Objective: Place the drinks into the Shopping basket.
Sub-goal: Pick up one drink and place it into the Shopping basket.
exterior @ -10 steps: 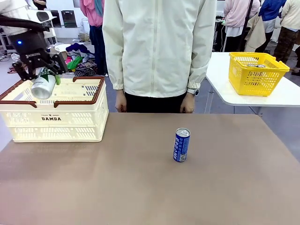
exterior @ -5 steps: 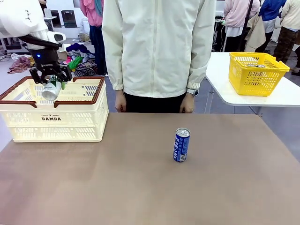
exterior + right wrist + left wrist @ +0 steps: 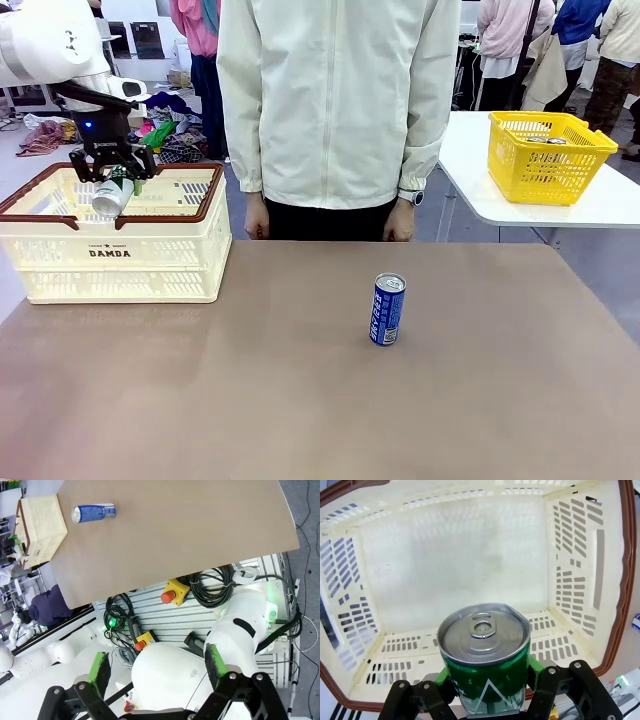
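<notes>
My left gripper [image 3: 112, 182] is clamped on one green can [image 3: 484, 666], tilted at the mouth of the one cream basket [image 3: 150, 268]. The second can, the blue can [image 3: 387, 310], stands upright on the table [image 3: 300, 410], well apart from the basket. My right gripper [image 3: 157, 669] has its jaws spread wide and holds nothing.

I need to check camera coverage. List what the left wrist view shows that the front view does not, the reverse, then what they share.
Left wrist view adds the green can's pull-tab top and the Shopping basket's plain inner floor. Front view adds the DAMDA print on its side, the person and the yellow basket. Shared: the left tool shut on the green can over the basket.
</notes>
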`<state>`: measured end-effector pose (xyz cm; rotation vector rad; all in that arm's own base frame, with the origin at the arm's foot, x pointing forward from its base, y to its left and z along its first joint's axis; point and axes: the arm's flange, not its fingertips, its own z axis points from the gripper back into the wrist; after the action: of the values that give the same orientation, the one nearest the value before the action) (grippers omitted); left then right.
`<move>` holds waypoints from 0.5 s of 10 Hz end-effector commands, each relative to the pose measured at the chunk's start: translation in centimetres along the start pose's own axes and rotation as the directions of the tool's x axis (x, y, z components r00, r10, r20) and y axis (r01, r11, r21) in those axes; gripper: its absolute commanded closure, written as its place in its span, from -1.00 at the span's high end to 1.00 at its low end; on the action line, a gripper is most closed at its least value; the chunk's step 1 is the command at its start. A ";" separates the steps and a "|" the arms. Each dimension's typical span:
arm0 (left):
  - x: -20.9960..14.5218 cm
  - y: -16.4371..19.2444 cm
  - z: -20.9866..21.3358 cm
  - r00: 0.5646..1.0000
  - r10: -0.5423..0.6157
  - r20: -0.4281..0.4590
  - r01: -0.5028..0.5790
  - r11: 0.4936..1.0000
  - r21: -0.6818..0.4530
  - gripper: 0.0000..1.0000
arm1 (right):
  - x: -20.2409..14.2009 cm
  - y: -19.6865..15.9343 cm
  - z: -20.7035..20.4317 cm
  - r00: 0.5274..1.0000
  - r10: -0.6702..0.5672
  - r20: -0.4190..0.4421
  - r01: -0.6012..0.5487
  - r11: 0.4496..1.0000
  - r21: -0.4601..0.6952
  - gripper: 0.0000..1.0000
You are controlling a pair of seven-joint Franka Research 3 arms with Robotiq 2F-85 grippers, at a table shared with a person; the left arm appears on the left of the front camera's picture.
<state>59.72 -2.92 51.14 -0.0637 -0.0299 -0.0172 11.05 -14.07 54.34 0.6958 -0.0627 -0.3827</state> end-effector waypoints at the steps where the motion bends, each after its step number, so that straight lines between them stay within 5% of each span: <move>1: -0.2 0.1 0.2 1.000 0.001 0.020 -0.001 1.000 0.003 -1.00 | -0.9 -0.4 0.3 1.000 0.020 -0.003 -0.020 1.000 0.012 1.00; 5: 2.5 1.3 0.6 0.998 0.060 0.032 -0.060 0.998 0.011 -1.00 | -0.9 -0.4 0.3 1.000 0.020 -0.003 -0.020 1.000 0.012 1.00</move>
<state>60.65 -2.36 50.88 -0.0629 -0.0380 0.0002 11.05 -14.06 54.34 0.6957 -0.0626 -0.3826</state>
